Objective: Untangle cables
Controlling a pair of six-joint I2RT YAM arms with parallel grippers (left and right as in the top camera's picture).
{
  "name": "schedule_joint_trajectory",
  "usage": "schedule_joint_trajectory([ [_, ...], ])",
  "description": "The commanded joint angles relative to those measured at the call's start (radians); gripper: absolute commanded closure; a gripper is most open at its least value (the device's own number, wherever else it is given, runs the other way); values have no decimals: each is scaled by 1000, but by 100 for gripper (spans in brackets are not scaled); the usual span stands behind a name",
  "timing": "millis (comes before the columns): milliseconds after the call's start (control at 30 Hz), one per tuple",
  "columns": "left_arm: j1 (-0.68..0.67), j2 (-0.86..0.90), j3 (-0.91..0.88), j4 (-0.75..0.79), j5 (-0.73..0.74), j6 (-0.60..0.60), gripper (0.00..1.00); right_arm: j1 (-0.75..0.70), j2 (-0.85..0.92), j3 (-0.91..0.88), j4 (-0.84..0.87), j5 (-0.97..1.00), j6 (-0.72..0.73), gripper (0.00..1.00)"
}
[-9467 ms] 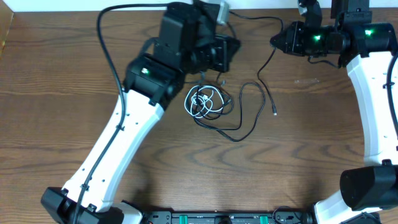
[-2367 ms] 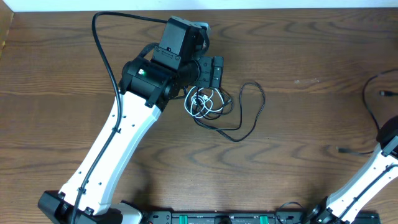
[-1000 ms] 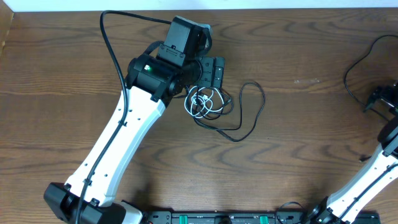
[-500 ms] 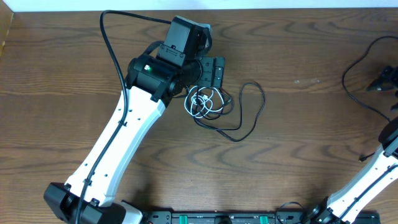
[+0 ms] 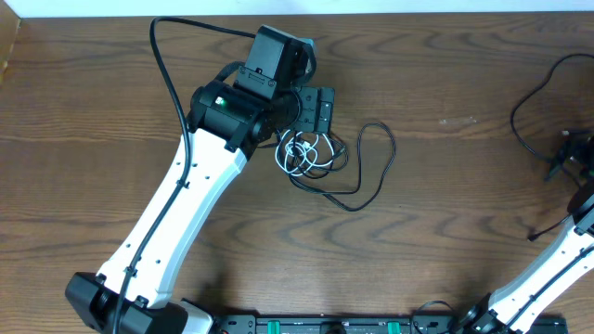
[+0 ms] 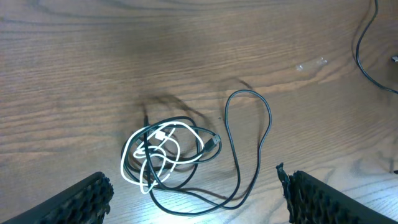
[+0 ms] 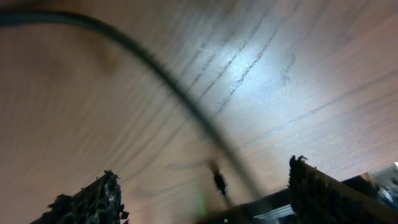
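The cables lie tangled mid-table. The white cable [image 5: 295, 153] [image 6: 163, 132] is coiled in small loops. The black cable [image 5: 391, 148] [image 6: 249, 92] winds through it and throws one long loop to the right. My left gripper [image 5: 316, 108] [image 6: 200, 211] hovers over the tangle's far side, open, and the coil lies just ahead of its fingers [image 6: 73, 200]. At the table's far right edge, my right gripper [image 5: 568, 154] [image 7: 205, 196] stands open. A blurred thin black cord [image 7: 155, 65] [image 5: 516, 116] crosses its view, and a small dark plug end [image 7: 219, 182] hangs between its spread fingers.
The left arm's white link [image 5: 176, 213] slants across the table's left half, and its own thick black cord [image 5: 160, 70] arcs above it. A dark base bar [image 5: 325, 325] runs along the front edge. The right arm's link [image 5: 548, 269] rises at the lower right.
My right gripper has moved a long way, out to the right edge and toward the front. The left gripper has come lower and opened; the tangle has not moved.
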Motion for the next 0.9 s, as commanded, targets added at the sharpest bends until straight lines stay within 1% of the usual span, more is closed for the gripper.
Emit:
schedule_joint_trajectory([
  [0, 0, 5, 4, -2, -25, 11, 9, 9, -5, -45, 24, 42, 41, 23],
  [67, 0, 5, 4, -2, -25, 15, 9, 9, -5, -42, 27, 41, 41, 27],
  [133, 0, 5, 4, -2, -25, 15, 9, 8, -5, -27, 27, 19, 34, 34],
  [200, 0, 5, 4, -1, -25, 15, 9, 8, -5, -7, 28, -3, 27, 51],
  [233, 0, 5, 4, 1, -25, 15, 9, 8, -5, 7, 27, -13, 19, 62],
  [267, 0, 5, 4, 2, -25, 14, 9, 8, -5, 24, 26, -27, 9, 81],
  [300, 0, 5, 4, 5, -25, 15, 9, 8, -5, 48, 23, -43, 3, 94],
  [333, 0, 5, 4, 6, -25, 14, 9, 8, -5, 73, 15, -54, 2, 99],
  [467, 0, 6, 4, 19, -25, 14, 9, 9, -5, 224, -34, -75, 2, 99],
  [633, 0, 10, 4, 33, -24, 14, 9, 9, -5, 508, -67, -99, 3, 99],
  [767, 0, 11, 4, 35, -24, 14, 9, 15, -5, 701, -4, -108, 13, 99],
  [867, 0, 11, 4, 36, -24, 14, 9, 25, -5, 770, 92, -108, 32, 99],
])
